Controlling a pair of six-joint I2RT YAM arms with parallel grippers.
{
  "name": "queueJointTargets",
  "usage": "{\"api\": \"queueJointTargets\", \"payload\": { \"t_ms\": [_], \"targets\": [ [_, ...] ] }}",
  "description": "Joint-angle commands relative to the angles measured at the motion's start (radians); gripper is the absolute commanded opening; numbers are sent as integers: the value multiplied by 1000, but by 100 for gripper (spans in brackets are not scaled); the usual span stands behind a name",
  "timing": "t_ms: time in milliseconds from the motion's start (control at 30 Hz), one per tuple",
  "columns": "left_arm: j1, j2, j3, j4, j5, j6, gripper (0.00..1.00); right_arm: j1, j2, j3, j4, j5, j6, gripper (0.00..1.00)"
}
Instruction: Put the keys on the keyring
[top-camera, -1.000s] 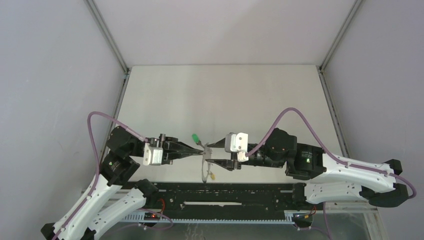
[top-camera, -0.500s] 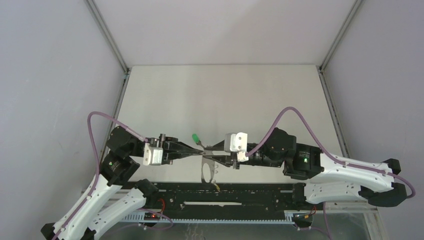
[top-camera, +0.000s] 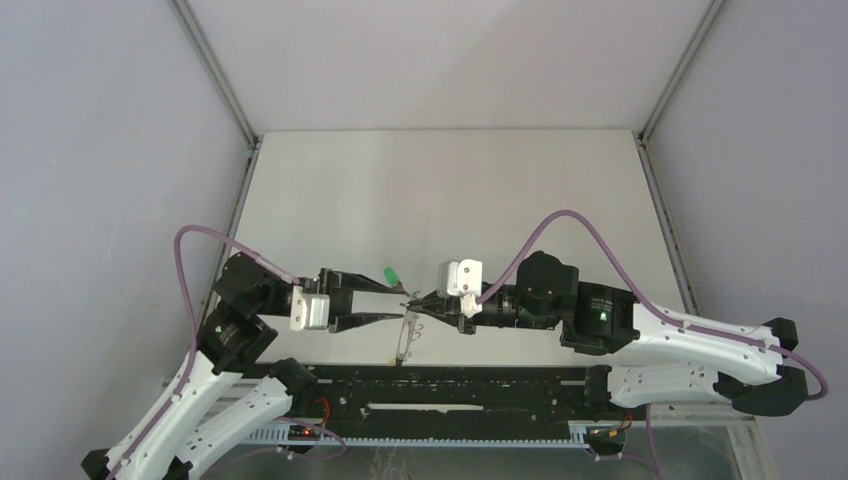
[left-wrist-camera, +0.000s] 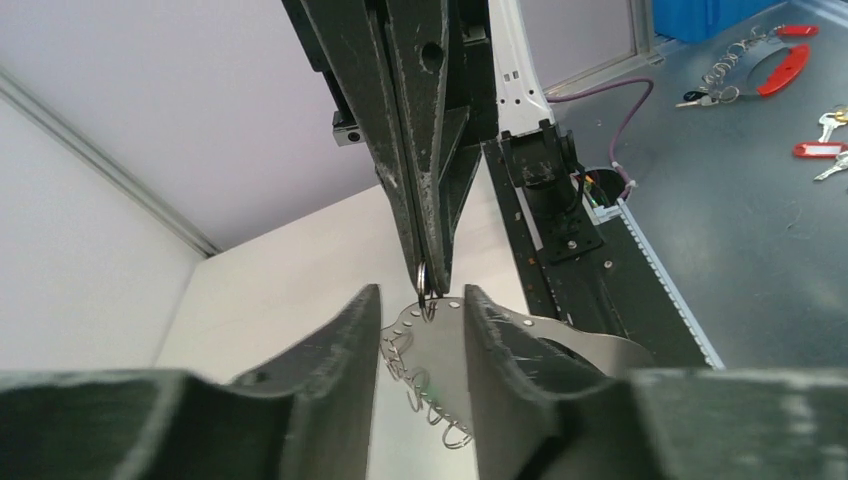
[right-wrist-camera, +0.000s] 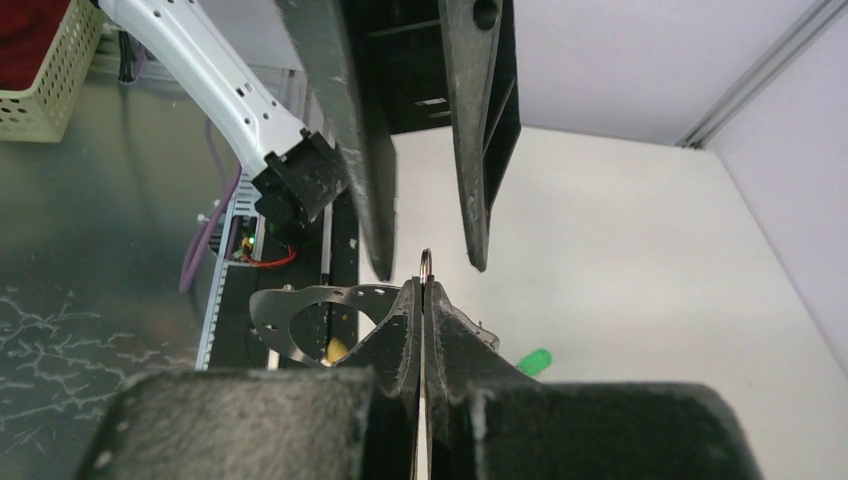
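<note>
Top: right gripper (top-camera: 412, 300) clenched on keyring (top-camera: 405, 336) rim loop, ring hanging edge-on; green key (top-camera: 391, 275) just beside.
Left wrist: left gripper (left-wrist-camera: 422, 297) released (keyring between its fingers).
Right wrist: yellow key (right-wrist-camera: 338, 348) visible through keyring's hole.

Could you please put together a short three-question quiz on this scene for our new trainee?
1. True or false: the left gripper is clamped on the keyring.
2. Which gripper pinches the small loop at the keyring's rim? A) left gripper B) right gripper C) neither
3. Fill in: in the top view, the key head just beyond the gripper tips is ___.

Key
1. False: it is open, with the keyring between its two sides.
2. B
3. green
</note>
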Motion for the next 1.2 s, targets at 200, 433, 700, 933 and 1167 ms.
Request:
{"api": "queueJointTargets", "payload": {
  "t_ms": [200,433,700,933,1167],
  "targets": [
    [1,-10,50,-95,-55,-1,58,-24,1,38,3,-33,66,0],
    [1,-6,51,-118,-78,-5,50,-31,9,37,10,-53,82,0],
    [1,-7,48,-162,-44,17,35,-34,20,39,31,-58,98,0],
    [1,-9,49,-183,-21,68,25,-34,34,38,44,-67,110,0],
    [-1,-7,46,-180,-5,53,20,-35,45,38,53,-66,115,0]
  ]
}}
